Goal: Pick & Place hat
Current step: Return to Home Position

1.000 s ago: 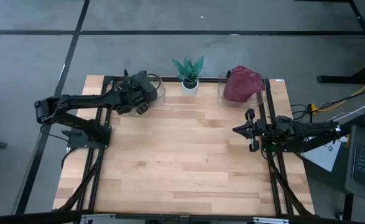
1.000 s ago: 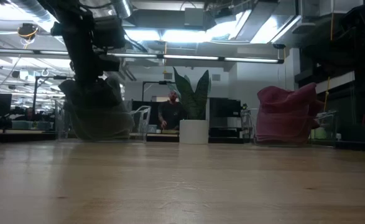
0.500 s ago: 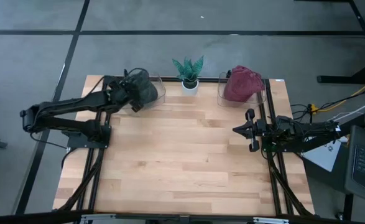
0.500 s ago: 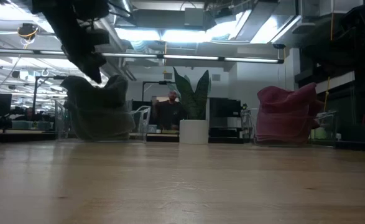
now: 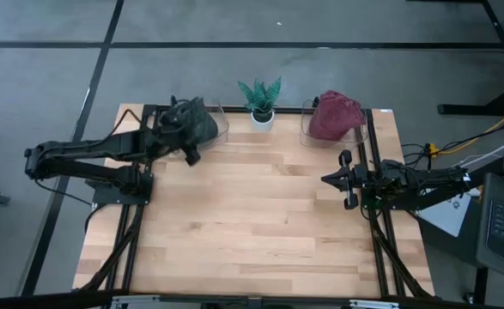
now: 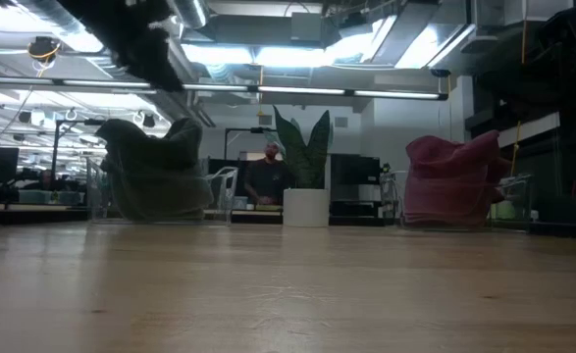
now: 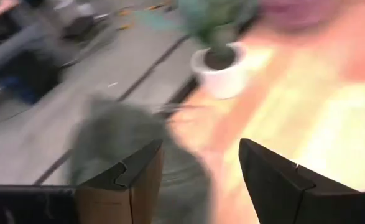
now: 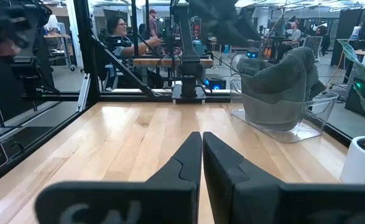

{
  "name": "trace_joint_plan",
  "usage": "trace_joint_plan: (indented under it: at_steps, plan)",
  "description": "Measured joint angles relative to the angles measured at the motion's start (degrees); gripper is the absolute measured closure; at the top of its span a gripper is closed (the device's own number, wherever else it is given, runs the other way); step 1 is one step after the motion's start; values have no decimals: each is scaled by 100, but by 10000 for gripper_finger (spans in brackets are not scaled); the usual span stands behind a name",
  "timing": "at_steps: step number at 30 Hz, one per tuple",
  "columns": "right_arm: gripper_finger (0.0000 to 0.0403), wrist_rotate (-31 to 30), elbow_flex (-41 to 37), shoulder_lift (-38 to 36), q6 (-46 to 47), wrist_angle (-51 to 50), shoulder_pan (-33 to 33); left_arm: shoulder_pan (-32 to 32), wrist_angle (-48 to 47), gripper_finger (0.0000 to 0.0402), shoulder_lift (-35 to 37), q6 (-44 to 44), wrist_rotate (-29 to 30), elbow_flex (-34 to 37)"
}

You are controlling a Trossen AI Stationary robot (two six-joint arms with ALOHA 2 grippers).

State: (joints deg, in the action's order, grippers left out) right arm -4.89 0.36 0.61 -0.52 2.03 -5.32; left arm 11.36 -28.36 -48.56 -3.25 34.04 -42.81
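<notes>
A dark green hat (image 5: 197,120) sits bunched in a clear bin (image 5: 220,125) at the table's far left; it also shows in the low view (image 6: 155,181) and blurred in the left wrist view (image 7: 117,146). My left gripper (image 5: 185,142) is open above the hat's near side, clear of it (image 7: 201,155); in the low view the arm (image 6: 145,44) is well above the hat. A dark red hat (image 5: 335,115) sits in a second clear bin (image 5: 361,129) at the far right. My right gripper (image 5: 329,178) waits shut and empty at the table's right edge (image 8: 202,140).
A small potted plant (image 5: 260,101) in a white pot stands between the two bins at the far edge. Bare wooden tabletop (image 5: 252,215) spreads from the bins to the near edge. People sit at desks in the room beyond the table (image 8: 120,31).
My left gripper was down on the green hat over the bin. It has come off the hat, risen, and drawn back a little toward the table's left and near side. The hat has stayed in the bin and settled into a wider heap.
</notes>
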Motion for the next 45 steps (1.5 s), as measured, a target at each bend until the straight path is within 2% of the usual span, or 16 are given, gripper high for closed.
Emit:
trace_joint_plan:
  at_steps: [8,17,20,24,31,39,45]
  plan:
    - [386,0,-1,1,0,0,1,-977,1138,194,-423,235,-970,0]
    - [386,0,0,1,1,1,2,-1621,2891,194,-1444,754,-2161,26]
    - [386,-1,0,1,1,1,0,-1739,3030,196,-1760,757,-2219,26]
    - [386,-1,0,-1,-1,-1,2,-1781,2689,198,-1904,548,-2199,98]
    - [386,0,0,1,1,-1,2,-1693,4205,198,-1243,206,-2603,1717]
    - [386,-1,0,0,0,-1,2,-1687,4324,198,125,-97,-3173,2786]
    - [386,-1,-1,0,0,-1,2,-1687,4601,198,1166,-10,-3161,3593]
